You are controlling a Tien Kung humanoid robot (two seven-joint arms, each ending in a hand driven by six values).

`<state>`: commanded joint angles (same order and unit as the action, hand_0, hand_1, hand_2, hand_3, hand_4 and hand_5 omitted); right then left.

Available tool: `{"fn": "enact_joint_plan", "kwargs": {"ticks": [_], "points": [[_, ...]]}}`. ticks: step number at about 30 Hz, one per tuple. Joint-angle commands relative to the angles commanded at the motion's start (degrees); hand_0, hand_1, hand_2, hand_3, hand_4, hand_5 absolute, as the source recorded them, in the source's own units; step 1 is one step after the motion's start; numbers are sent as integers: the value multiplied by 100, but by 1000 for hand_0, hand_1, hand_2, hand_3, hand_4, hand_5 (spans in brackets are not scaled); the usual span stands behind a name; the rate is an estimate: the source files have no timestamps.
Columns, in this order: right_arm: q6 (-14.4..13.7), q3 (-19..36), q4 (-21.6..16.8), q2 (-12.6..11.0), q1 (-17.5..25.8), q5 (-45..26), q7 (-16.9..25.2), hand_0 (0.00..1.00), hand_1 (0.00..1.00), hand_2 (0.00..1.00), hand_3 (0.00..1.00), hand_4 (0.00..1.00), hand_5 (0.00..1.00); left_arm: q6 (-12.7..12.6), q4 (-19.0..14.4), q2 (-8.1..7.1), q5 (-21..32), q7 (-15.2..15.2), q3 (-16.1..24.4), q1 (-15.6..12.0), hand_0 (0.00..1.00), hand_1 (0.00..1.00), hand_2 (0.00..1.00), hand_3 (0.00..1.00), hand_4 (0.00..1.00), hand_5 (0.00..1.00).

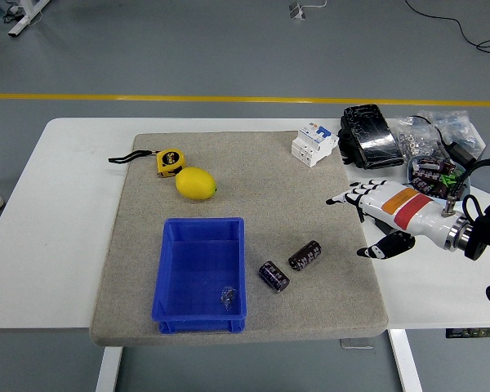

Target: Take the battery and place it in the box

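Two dark cylindrical batteries lie on the grey mat [131,245]: one [305,256] at centre right, the other [273,276] just left of it and nearer the blue box [200,273]. The box stands open at the mat's front, with a small crumpled shiny bit inside. My right hand [363,220] hovers over the mat's right edge, to the right of the batteries, fingers spread and holding nothing. The left arm does not show.
A yellow lemon [196,183] and a yellow tape measure [169,162] lie behind the box. A white circuit breaker [314,144], a black packet [369,135] and bags of small parts [429,147] sit at the back right.
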<state>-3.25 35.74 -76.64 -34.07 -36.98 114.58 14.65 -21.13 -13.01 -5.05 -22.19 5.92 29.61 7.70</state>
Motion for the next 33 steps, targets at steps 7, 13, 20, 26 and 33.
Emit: {"fn": "enact_joint_plan", "kwargs": {"ticks": [7, 13, 20, 26, 33], "points": [[-78, -517, 155, 252, -387, 74, 73, 806, 754, 752, 810, 853, 96, -1, -6, -1, -61, 25, 27, -2, 602, 559, 624, 608, 696, 586], [-31, -715, 331, 507, -549, 76, 50, 803, 744, 745, 809, 854, 100, -1, -12, -11, -110, 39, 38, 17, 596, 554, 618, 608, 695, 582], [-111, -1006, 569, 690, -726, 55, 101, 793, 741, 746, 809, 842, 95, -7, -11, -22, -153, 43, 65, 37, 592, 548, 617, 609, 695, 583], [-140, -1337, 813, 885, -835, 97, 139, 789, 739, 745, 806, 838, 94, -12, -11, -27, -220, 60, 101, 49, 588, 543, 612, 608, 694, 583], [-275, -1478, 1159, 1113, -863, 51, 217, 783, 734, 739, 799, 834, 93, -17, -13, -29, -262, 69, 118, 68, 586, 540, 610, 607, 693, 580]]}}
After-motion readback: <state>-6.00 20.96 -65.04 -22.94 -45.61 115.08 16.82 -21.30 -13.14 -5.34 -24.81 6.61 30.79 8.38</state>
